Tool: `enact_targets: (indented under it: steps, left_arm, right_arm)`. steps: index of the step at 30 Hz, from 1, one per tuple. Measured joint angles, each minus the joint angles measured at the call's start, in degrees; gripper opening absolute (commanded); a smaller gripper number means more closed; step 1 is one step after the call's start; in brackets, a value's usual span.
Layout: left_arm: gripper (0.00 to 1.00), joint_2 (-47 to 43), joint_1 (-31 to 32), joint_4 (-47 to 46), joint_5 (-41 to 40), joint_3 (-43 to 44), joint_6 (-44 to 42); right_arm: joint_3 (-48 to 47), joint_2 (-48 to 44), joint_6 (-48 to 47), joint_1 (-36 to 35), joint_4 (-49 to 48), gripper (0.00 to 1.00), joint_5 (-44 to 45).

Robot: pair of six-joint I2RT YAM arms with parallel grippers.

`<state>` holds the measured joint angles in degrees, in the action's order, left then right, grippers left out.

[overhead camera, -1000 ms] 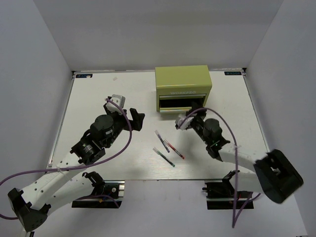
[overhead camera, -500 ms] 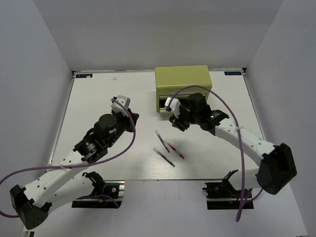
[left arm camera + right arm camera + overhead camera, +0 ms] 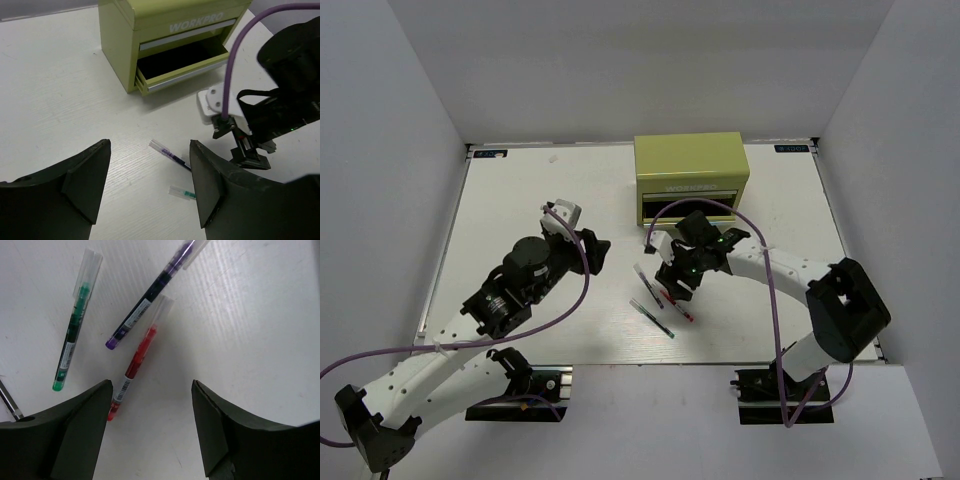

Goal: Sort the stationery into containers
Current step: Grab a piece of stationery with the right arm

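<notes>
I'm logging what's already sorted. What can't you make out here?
Open drawer, inside: black shadow in left wrist view, contents unseen.
Dark pen, left wrist view: lower end behind a finger of the left tool.
Red pen, top view: upper end under the right arm.

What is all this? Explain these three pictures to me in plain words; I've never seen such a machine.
These are two robot arms bolted to a white table, each ending in a two-finger gripper. The wide picture looks down from above and behind them. The other two come from cameras on the wrists, looking out between each arm's own dark fingers. At the far side stands a yellow-green tool chest with its lower drawer pulled open. Three pens lie on the table: a green pen, a dark pen and a red pen. The right gripper hangs open over them. The left gripper is open too, off to the side. Nothing is held.
</notes>
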<state>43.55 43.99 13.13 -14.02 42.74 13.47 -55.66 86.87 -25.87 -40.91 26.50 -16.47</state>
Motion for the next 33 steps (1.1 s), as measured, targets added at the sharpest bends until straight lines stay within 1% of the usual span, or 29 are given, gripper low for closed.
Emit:
enact_targets:
  steps: [1,3,4,11,12,13,14,15,16,18,19,20,22,23,26,29,33]
  left_arm:
    - [0.76,-0.04,0.00,0.07,0.52,-0.04,-0.44]
    - [0.76,-0.48,0.00,0.26,1.79,-0.26,-1.07]
    - [0.79,-0.94,0.00,0.20,2.38,-0.52,-1.49]
    - [0.79,-5.18,0.00,-0.13,4.70,-1.90,-2.97]
    - [0.80,-5.44,0.00,-0.31,5.01,-1.90,-3.08]
    - [0.80,-5.57,0.00,-0.50,5.51,-1.92,-3.26]
    - [0.82,-5.64,0.00,-0.79,6.16,-1.97,-3.43]
    - [0.89,-5.64,-0.02,-1.14,7.15,-2.01,-3.82]
    - [0.92,-5.62,-0.04,-1.57,8.94,-2.10,-4.59]
    - [1.00,-5.70,-0.11,-3.08,13.62,-2.95,-5.86]
    - [1.00,-5.75,-0.11,-3.72,16.65,-3.50,-6.62]
    - [1.00,-5.73,-0.11,-4.33,19.21,-4.02,-7.15]
    - [1.00,-5.44,-0.11,-5.07,24.30,-4.90,-8.33]
    - [1.00,-5.14,-0.11,-5.22,26.86,-5.05,-8.83]
    - [1.00,-3.96,-0.11,-6.16,32.04,-5.22,-9.86]
    - [1.00,-2.71,-0.11,-7.04,36.85,-5.46,-10.58]
    - [1.00,-1.18,-0.11,-7.96,42.05,-5.88,-11.02]
  right_arm:
    - [0.46,0.83,0.17,-0.28,-0.02,0.72,0.02]
    - [1.22,2.10,0.42,-0.85,-0.15,0.72,0.31]
    - [1.44,2.58,0.52,-1.11,-0.17,0.72,0.63]
    - [2.01,5.84,1.57,-2.60,-2.95,0.72,2.73]
    - [2.01,6.32,1.64,-2.80,-3.08,0.72,2.93]
    - [2.08,6.71,1.68,-3.04,-3.26,0.70,3.23]
    - [2.19,6.99,1.70,-3.26,-3.45,0.70,3.61]
    - [2.23,7.28,1.73,-3.54,-3.65,0.69,4.15]
    - [2.27,7.43,1.73,-3.80,-3.93,0.67,4.68]
    - [2.32,7.54,1.77,-4.28,-4.50,0.61,5.77]
    - [2.32,7.67,1.75,-4.48,-4.72,0.58,6.27]
    - [2.34,7.78,1.75,-4.66,-5.05,0.52,6.91]
    - [2.34,8.02,1.62,-4.98,-5.81,0.44,8.17]
    - [2.34,8.11,1.64,-5.07,-6.14,0.36,8.72]
    - [2.34,8.15,1.75,-5.09,-6.54,0.27,8.92]
    - [2.34,8.15,1.70,-5.09,-6.54,0.13,8.61]
    - [2.32,8.07,1.33,-5.07,-6.47,0.05,8.57]
